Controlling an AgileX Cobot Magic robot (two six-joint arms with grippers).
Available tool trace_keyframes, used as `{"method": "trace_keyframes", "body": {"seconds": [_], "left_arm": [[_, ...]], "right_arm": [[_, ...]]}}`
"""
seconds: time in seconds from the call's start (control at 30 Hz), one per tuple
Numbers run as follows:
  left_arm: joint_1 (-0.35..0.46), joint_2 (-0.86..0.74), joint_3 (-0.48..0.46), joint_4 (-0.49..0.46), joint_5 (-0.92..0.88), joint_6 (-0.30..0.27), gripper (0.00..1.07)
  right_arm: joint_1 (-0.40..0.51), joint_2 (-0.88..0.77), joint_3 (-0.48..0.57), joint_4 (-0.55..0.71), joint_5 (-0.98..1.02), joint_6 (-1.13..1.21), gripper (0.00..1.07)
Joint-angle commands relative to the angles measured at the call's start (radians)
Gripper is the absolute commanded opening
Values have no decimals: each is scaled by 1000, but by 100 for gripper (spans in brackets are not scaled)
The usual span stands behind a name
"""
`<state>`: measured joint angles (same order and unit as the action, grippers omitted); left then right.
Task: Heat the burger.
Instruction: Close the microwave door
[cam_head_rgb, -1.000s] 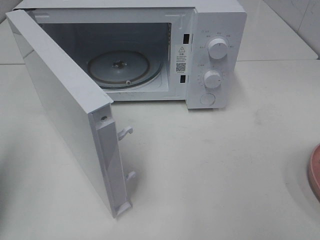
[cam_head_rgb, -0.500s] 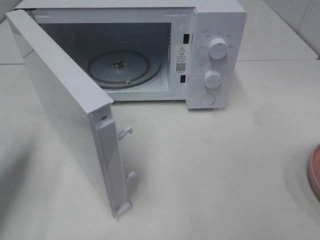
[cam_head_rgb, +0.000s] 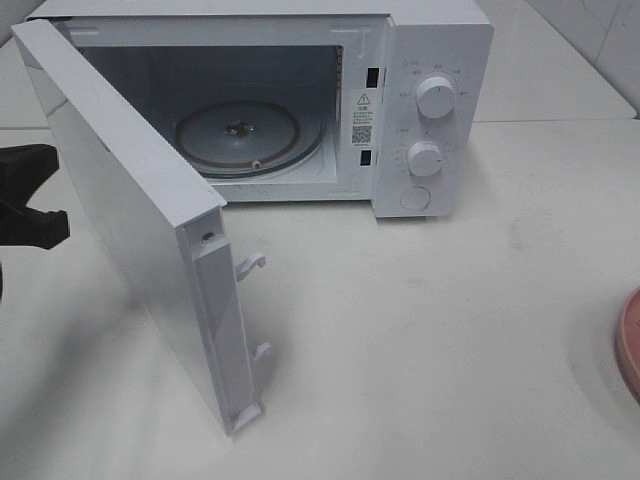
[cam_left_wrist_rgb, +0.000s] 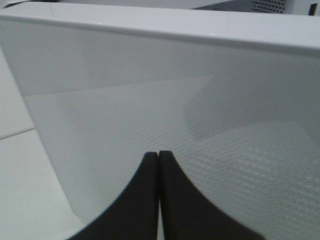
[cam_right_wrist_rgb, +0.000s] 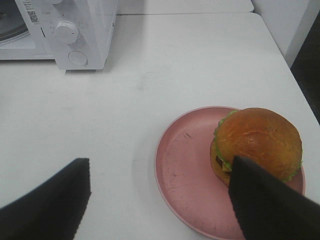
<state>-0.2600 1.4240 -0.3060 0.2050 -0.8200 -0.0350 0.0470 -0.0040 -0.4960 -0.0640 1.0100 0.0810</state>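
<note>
**Ana:** Right wrist view puts the right gripper (cam_right_wrist_rgb: 159, 200) spread wide and holding nothing, its jaws straddling the near edge of the pink plate (cam_right_wrist_rgb: 182, 175). The burger (cam_right_wrist_rgb: 258, 143) sits on that plate, just ahead of one jaw, apart from both.

**Ben:** So how should the pickup go?

**Ana:** I'd centre the jaws on the bun's sides, come down level, and close gently so the layers don't slide. Beyond the plate stands the microwave (cam_head_rgb: 430, 110), its door (cam_head_rgb: 130, 215) swung out and its turntable (cam_head_rgb: 250, 135) bare.

**Ben:** And the left gripper (cam_left_wrist_rgb: 159, 172)?

**Ana:** Clenched, empty, right up against the door's outer face; touching or not, I can't tell.
</note>
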Motion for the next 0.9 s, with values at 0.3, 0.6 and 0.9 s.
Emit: {"method": "trace_keyframes", "body": {"seconds": [0.3,0.6,0.9], "left_arm": [[-179,115,-89,-194,-46,43,0],[-277,183,-166,-318,-48,57,0],[-388,285,-313,-488,-32,148,0]], "right_arm": [[-5,-30,0,1,-12,-6,75],[-5,-30,0,1,-12,-6,75],[-5,-30,0,1,-12,-6,75]]}}
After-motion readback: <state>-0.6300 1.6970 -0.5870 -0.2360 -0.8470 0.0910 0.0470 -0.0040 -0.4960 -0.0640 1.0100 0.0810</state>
